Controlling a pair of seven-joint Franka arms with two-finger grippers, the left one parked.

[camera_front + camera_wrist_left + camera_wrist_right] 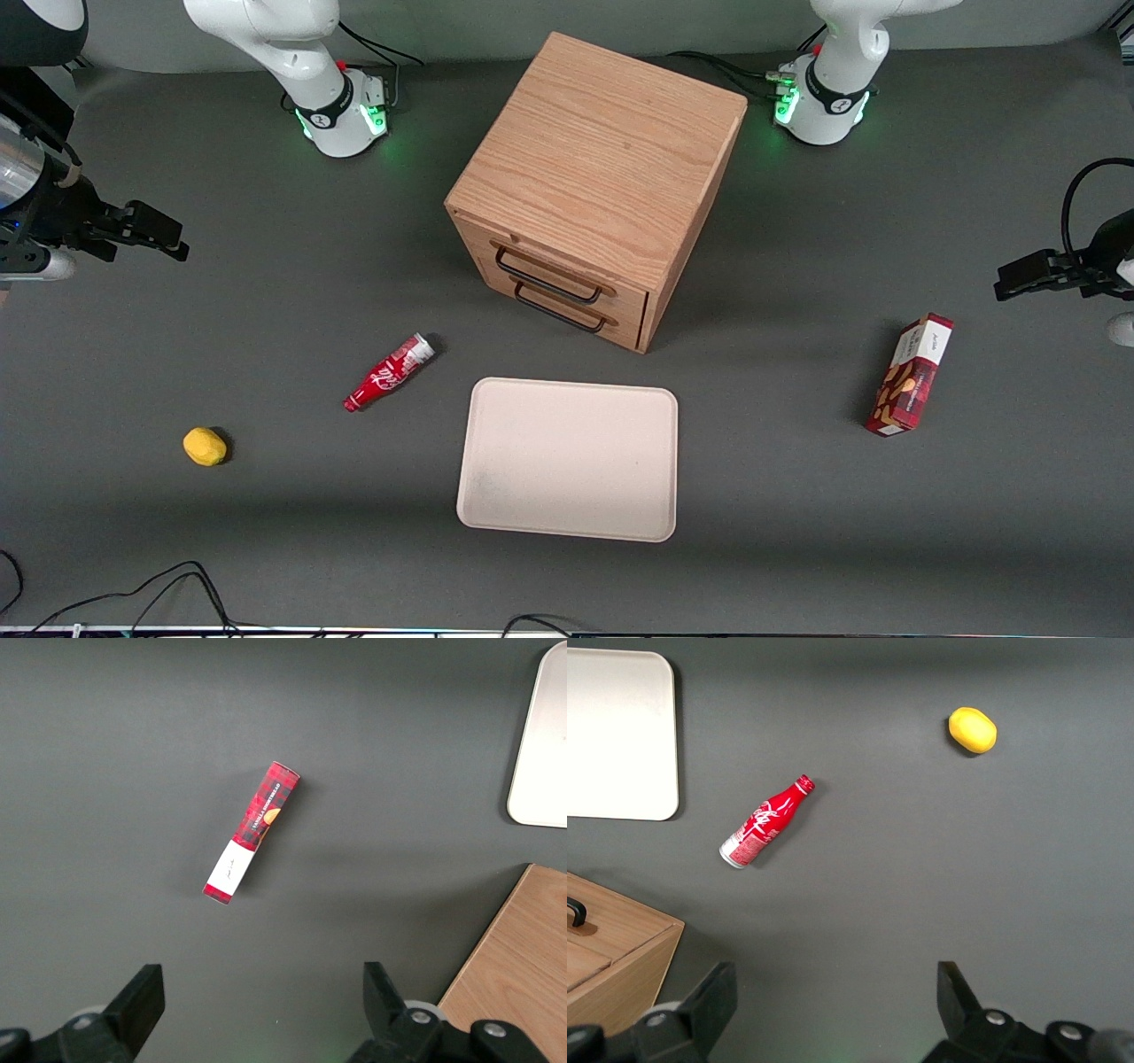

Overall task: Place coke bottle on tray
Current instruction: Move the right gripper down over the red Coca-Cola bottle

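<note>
Hovering released, my jaws (833, 1010) are needing to straddle the coke bottle (390, 371) lying just beside the tray (569, 458), crosswise at mid-body.

snack box (251, 833) flat on table (133, 744) | tray (542, 753) corner | cabinet (514, 966) edge

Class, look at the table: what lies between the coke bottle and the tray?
Nothing: the front view shows bare dark tabletop between the coke bottle and the tray. The gripper hangs open toward the working arm's end.
</note>
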